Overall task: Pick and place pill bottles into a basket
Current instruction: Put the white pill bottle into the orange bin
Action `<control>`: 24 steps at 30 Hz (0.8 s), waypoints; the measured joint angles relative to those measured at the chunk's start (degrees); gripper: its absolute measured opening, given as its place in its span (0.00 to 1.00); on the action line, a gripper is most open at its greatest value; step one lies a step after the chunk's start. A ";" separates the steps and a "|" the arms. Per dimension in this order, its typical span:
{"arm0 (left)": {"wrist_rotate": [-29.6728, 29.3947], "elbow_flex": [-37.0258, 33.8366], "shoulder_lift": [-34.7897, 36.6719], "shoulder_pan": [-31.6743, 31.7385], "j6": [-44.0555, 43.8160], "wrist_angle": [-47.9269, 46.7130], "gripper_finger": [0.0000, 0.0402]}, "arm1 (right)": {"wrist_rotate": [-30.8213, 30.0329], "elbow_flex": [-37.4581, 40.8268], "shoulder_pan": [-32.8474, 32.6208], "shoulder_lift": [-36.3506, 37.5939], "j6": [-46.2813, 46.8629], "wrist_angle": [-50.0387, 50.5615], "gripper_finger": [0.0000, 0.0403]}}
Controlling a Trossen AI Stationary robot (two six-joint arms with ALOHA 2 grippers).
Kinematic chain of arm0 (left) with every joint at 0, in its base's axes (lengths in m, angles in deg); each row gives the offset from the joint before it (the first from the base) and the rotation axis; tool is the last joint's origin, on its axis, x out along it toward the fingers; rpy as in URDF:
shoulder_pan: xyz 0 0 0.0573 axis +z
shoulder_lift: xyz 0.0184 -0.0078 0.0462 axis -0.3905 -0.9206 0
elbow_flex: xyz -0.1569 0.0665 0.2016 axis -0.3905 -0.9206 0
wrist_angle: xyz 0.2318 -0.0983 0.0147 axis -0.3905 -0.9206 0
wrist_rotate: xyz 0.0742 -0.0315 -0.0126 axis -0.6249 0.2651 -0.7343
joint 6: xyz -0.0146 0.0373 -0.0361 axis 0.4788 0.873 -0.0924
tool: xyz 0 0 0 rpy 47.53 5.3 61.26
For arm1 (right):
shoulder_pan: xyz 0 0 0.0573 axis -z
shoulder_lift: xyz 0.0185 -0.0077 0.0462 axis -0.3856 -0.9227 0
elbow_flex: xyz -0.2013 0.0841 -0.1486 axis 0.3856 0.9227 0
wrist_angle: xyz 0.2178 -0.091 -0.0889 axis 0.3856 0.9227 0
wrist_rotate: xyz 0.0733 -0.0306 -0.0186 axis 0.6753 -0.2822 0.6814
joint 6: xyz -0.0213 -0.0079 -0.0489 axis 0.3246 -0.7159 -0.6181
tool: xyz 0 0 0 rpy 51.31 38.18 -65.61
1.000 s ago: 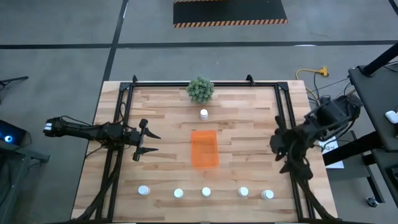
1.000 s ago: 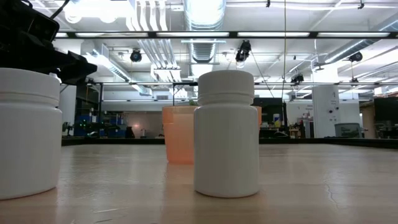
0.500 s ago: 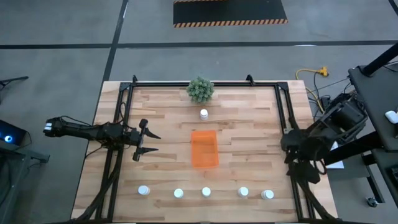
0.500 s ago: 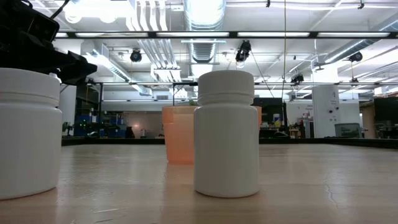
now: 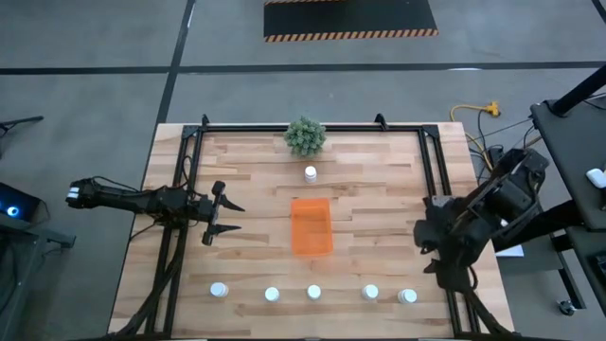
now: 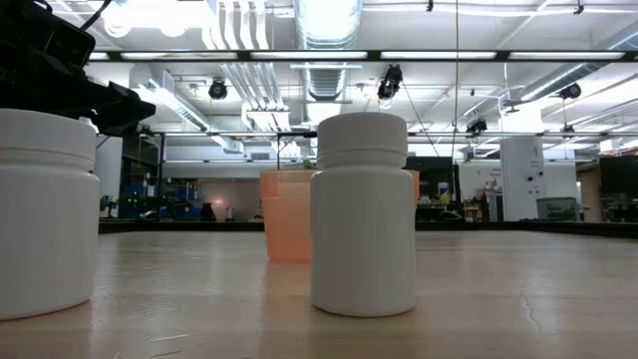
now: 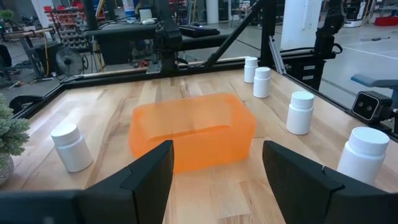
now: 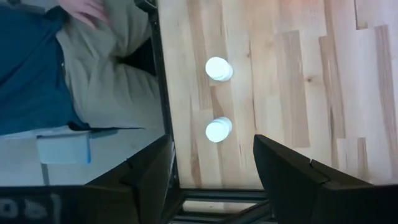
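Observation:
The translucent orange basket (image 5: 311, 225) (image 7: 193, 134) stands mid-table with nothing visible inside. One white pill bottle (image 5: 311, 173) stands beyond it, near a small green plant. Several more stand upright in a row along the near edge (image 5: 313, 293). The two at the right end show in the right wrist view (image 8: 218, 129) (image 8: 218, 68). My right gripper (image 5: 434, 254) (image 8: 214, 171) hangs open, high over the table's right side, pointing steeply down near those two. My left gripper (image 5: 218, 213) (image 7: 214, 180) rests open at the left, pointing level at the basket.
A black metal frame (image 5: 431, 180) runs along the table's sides and far edge. The plant (image 5: 305, 136) stands at the far middle. A person (image 8: 68, 74) sits just past the near edge, seen in the right wrist view. Bare wood lies between the basket and the bottle row.
My right gripper has swung out toward the table's right edge and then back in, ending closer to the near edge and the right-hand bottles, and its wrist has turned. The bottles and basket have stayed put.

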 joint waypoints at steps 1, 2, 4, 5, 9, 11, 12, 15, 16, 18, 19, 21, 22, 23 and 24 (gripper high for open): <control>0.00 0.02 0.00 0.00 0.02 0.00 0.57 | 0.10 0.00 -0.33 -0.23 0.41 -0.02 0.51; -0.02 -0.01 0.00 0.01 0.01 0.00 0.57 | 0.14 0.00 -0.68 -0.42 0.92 0.01 0.50; 0.00 0.00 0.00 0.00 0.00 0.00 0.57 | 0.84 0.00 -1.44 -0.64 2.39 -0.01 0.48; -0.01 0.01 0.00 0.01 0.02 0.01 0.57 | 1.02 0.01 -1.89 -0.70 3.04 -0.01 0.48; -0.01 0.02 0.00 0.01 0.02 0.01 0.57 | 1.35 0.09 -3.53 -0.63 5.60 -0.01 0.48; -0.02 0.01 0.00 0.00 0.02 0.02 0.57 | 1.62 -0.31 -4.23 -0.59 6.55 -0.05 0.48; 0.00 -0.01 0.00 0.00 0.02 0.00 0.57 | 1.59 -0.72 -4.62 -0.49 6.72 -0.49 0.48; 0.00 0.02 0.00 0.00 0.00 0.00 0.57 | 1.12 -1.78 -5.63 0.11 6.67 -2.67 0.48; -0.02 0.01 0.00 0.00 0.02 0.00 0.57 | 0.34 -2.05 -6.01 0.16 6.66 -3.83 0.48; 0.00 -0.01 0.00 0.00 0.02 0.00 0.57 | -1.72 -2.36 -6.64 0.12 6.56 -5.27 0.48; 0.00 -0.01 0.00 0.00 0.02 0.00 0.57 | -2.79 -2.47 -6.89 0.10 6.53 -5.50 0.48; -0.01 0.02 0.00 0.00 0.00 0.01 0.57 | -3.33 -2.46 -7.09 0.07 7.78 -4.69 0.48; 0.00 0.00 0.00 0.01 0.02 0.00 0.57 | -3.24 -2.24 -7.10 -0.03 8.67 -3.81 0.48; 0.00 0.00 0.00 0.01 0.01 0.00 0.57 | -3.11 -2.03 -7.15 -0.26 9.06 -2.76 0.48; 0.00 0.01 0.00 0.00 0.02 0.00 0.57 | -3.11 -1.77 -7.39 -0.72 9.08 -1.87 0.48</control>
